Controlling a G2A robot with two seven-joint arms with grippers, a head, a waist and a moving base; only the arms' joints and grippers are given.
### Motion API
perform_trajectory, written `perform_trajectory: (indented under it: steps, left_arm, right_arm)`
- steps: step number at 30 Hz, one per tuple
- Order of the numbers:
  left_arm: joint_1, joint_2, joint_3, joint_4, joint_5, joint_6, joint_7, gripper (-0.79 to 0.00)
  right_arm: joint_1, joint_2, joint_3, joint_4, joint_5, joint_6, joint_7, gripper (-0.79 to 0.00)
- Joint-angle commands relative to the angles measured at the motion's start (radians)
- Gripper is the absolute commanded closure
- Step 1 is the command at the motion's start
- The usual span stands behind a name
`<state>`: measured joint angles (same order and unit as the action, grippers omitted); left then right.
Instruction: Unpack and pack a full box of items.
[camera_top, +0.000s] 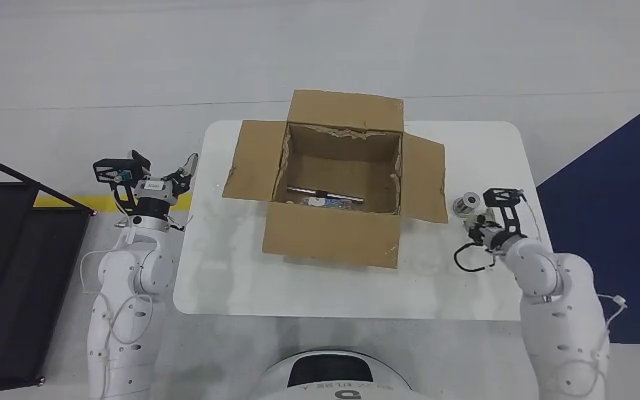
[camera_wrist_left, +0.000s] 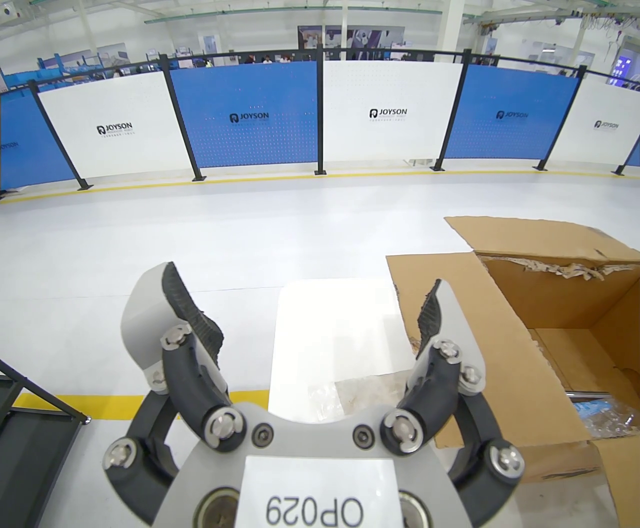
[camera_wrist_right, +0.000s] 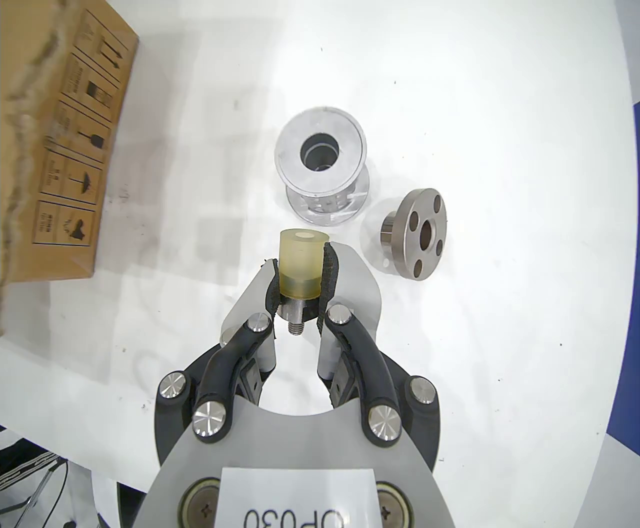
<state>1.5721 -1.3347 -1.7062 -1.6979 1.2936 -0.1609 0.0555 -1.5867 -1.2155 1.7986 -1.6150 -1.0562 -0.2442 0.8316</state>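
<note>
Two metal parts lay on the white table (camera_top: 300, 290) just right of the open cardboard box (camera_top: 335, 238): an aluminium spool (camera_wrist_right: 322, 165) standing on one end, and a steel flange (camera_wrist_right: 417, 232) with bolt holes close beside it but apart. Near them, also right of the box, the right gripper (camera_wrist_right: 300, 272) hung over the table, its jaws closed narrowly on a yellowish rubber bumper (camera_wrist_right: 298, 257) whose threaded stud pointed back toward the wrist. Left of the box, out by its left flap and over the table's edge, the left gripper (camera_wrist_left: 305, 320) held nothing, jaws spread wide. Inside the box, on its floor, lay a thin metal rod (camera_top: 322, 191) and a clear plastic bag (camera_wrist_left: 600, 422).
</note>
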Motion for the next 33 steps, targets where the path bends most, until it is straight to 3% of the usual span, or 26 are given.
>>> perform_trajectory:
  steps: [1,15,28,33]
  left_arm:
    - [0.000,0.000,0.000,0.000,0.000,0.000,0.000,-0.785]
    - [0.000,0.000,0.000,0.000,0.000,0.000,0.000,-0.785]
    - [0.000,0.000,0.000,0.000,0.000,0.000,0.000,-0.785]
    - [0.000,0.000,0.000,0.000,0.000,0.000,0.000,-0.785]
  right_arm:
    - [0.013,0.002,-0.004,0.025,0.007,-0.003,0.001,0.000]
    - [0.016,0.013,-0.007,0.065,0.023,0.035,0.018,0.000]
    - [-0.022,0.021,-0.013,0.040,0.041,0.052,0.012,-0.074]
    - [-0.030,0.024,-0.014,0.035,0.049,0.047,0.006,-0.182]
